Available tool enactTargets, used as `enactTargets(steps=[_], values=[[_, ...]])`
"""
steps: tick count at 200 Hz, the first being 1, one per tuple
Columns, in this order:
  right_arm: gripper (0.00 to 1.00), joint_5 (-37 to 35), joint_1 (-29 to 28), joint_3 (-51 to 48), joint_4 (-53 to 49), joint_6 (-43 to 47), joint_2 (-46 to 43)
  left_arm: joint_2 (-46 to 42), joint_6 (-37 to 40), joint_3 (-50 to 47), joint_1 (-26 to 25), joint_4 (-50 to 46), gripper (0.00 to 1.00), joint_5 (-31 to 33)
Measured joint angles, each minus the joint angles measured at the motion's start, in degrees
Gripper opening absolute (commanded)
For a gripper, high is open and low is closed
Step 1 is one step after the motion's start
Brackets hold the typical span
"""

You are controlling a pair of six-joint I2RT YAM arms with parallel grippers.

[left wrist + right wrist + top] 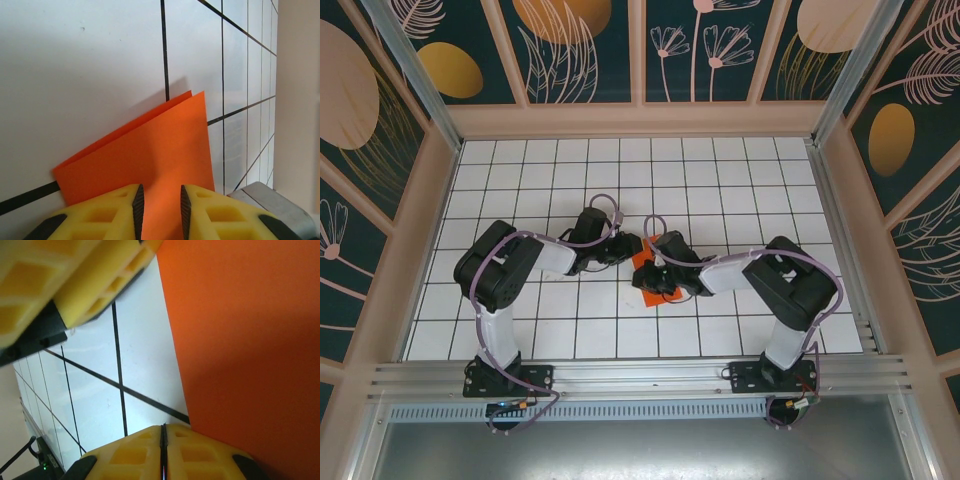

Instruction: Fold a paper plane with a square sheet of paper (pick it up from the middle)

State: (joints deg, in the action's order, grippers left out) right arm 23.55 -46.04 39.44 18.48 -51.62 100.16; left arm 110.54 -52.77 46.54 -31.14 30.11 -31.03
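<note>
Walls (570, 50) of dark teal panel, painted with pale leaves and flowers, box in the stage on three sides. Inside them is the white tiled table (520, 180), black grid lines running across it, with a metal rail (640, 375) along the near edge where both bases are bolted.

Left arm (505, 270) reaches in from its side, right arm (790, 285) mirrors it, and the two meet nose to nose at the middle of the table.

Right between them is the sheet of orange paper (643, 266), folded over on itself: from the left wrist you can see two layers, their far edges just out of line, with a shadow on the tile behind them.

Left gripper (161, 192) is over the far part of that paper, its yellow fingers (120, 200) parted by a narrow gap with orange showing through it. Whether they actually pinch the paper, I can't tell.

Right gripper (163, 429) has its pads almost together, only a slim gap between them and nothing visible in it. The paper's edge runs down just beside its fingers.
</note>
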Motion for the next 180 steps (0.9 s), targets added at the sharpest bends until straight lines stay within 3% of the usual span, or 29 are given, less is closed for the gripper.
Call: enactTargets(steps=[108, 148, 180], values=[[0.13, -0.96, -5.33, -8.02, 2.67, -4.04, -6.05, -0.28, 0.07, -0.28, 0.07, -0.07, 0.29, 0.09], [0.13, -1.01, -5.03, -7.56, 2.32, -3.91, -5.9, -8.02, 1.77, -2.6, 0.52, -4.92, 0.31, 2.19], [0.13, -1.2, -4.39, -6.51, 1.62, -2.91, -5.33, -12.98, 2.16, -2.95, 0.46, -3.34, 0.28, -0.11]])
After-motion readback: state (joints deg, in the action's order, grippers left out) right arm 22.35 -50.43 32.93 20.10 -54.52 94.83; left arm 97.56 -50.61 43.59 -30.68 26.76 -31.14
